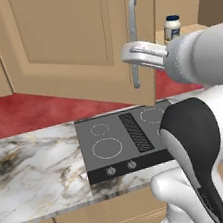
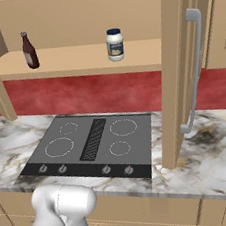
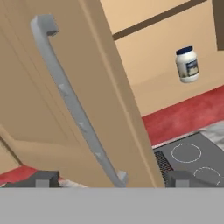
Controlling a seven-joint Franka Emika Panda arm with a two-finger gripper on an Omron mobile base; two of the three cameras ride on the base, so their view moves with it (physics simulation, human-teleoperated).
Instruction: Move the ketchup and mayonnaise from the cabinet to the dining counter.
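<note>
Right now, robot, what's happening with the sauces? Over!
End effector open, holding nothing, at the left door's silver bar handle. Dark red-brown ketchup bottle and white blue-lidded mayonnaise jar both on the tan cabinet shelf. Doors open.

The arm [image 1: 206, 119] is built of rounded glossy white shells, smooth and without visible cables or screws. A curved black band [image 1: 193, 136] runs between two white segments at the elbow joint. The forearm is a thick pale grey-white cylinder, ending in a lighter silver-white flange. In the right base view, a white rounded link [image 2: 65, 214] shows at 7 o'clock.
</note>
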